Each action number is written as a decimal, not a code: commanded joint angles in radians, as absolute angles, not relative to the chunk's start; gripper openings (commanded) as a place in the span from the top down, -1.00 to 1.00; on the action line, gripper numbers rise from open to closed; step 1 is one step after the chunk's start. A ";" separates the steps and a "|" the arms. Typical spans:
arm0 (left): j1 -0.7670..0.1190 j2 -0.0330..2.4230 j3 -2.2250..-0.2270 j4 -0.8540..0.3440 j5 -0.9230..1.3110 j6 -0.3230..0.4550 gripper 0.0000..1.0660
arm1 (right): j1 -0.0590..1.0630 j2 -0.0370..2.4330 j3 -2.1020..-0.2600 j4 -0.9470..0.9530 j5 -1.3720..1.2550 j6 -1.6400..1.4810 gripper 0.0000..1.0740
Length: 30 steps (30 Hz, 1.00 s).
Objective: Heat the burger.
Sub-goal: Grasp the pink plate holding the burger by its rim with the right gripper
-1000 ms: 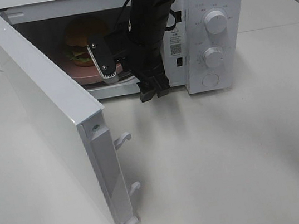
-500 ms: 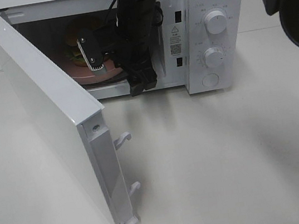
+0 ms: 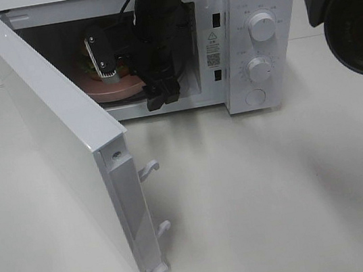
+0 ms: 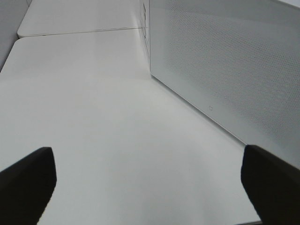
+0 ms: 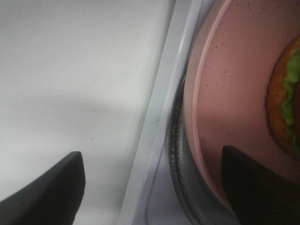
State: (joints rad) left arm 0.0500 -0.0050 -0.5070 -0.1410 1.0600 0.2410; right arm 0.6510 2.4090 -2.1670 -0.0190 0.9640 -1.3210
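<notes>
Burger [image 5: 284,101] on its pink plate [image 5: 225,93] inside the microwave [image 3: 277,43], door [image 3: 50,128] swung wide.

Count: one burger, one plate, one microwave, two knobs [image 3: 262,26], two door hooks [image 3: 149,170]. The burger is round with no long axis to note. Its bun edge and lettuce show from above, and the rest is hidden behind the arm. Right gripper [image 5: 152,180] has its jaws apart across the oven sill, one finger over the plate and one over the table, holding nothing. Left gripper [image 4: 150,185] has its jaws wide apart above bare table [image 4: 93,117], beside a dotted white panel [image 4: 225,61].
</notes>
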 commanded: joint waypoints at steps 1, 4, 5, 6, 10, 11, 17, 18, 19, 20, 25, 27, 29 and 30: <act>0.043 -0.021 -0.508 -0.149 1.050 0.238 -0.93 | 0.655 2.412 -2.171 -0.014 0.954 -1.320 -0.42; 0.043 -0.021 -0.508 -0.149 1.050 0.238 -0.93 | 0.655 2.412 -2.171 -0.020 0.944 -1.298 -0.42; 0.043 -0.021 -0.508 -0.149 1.050 0.238 -0.93 | 0.655 2.412 -2.171 -0.038 0.941 -1.272 -0.42; 0.043 -0.021 -0.508 -0.149 1.050 0.238 -0.93 | 0.655 2.412 -2.171 -0.038 0.941 -1.272 -0.42; 0.043 -0.021 -0.508 -0.149 1.050 0.238 -0.93 | 0.655 2.412 -2.171 -0.092 0.911 -1.213 -0.42; 0.043 -0.021 -0.508 -0.149 1.050 0.238 -0.93 | 0.655 2.412 -2.171 -0.092 0.911 -1.213 -0.42; 0.043 -0.021 -0.508 -0.149 1.050 0.238 -0.93 | 0.667 2.412 -2.171 -0.090 0.823 -1.219 -0.42; 0.043 -0.021 -0.508 -0.149 1.050 0.238 -0.93 | 0.678 2.415 -2.171 -0.087 0.803 -1.237 -0.42; 0.043 -0.021 -0.508 -0.149 1.050 0.238 -0.93 | 0.678 2.418 -2.171 -0.085 0.793 -1.246 -0.42; 0.043 -0.021 -0.508 -0.149 1.050 0.238 -0.93 | 0.678 2.418 -2.171 -0.085 0.793 -1.246 -0.42; 0.043 -0.021 -0.508 -0.149 1.050 0.238 -0.93 | 0.683 2.432 -2.171 -0.057 0.769 -1.263 -0.42; 0.043 -0.021 -0.508 -0.149 1.050 0.238 -0.93 | 0.687 2.435 -2.171 -0.062 0.751 -1.266 -0.42; 0.043 -0.021 -0.508 -0.149 1.050 0.238 -0.93 | 0.687 2.440 -2.171 -0.059 0.729 -1.265 -0.42; 0.043 -0.021 -0.508 -0.149 1.050 0.238 -0.93 | 0.687 2.440 -2.171 -0.059 0.729 -1.265 -0.42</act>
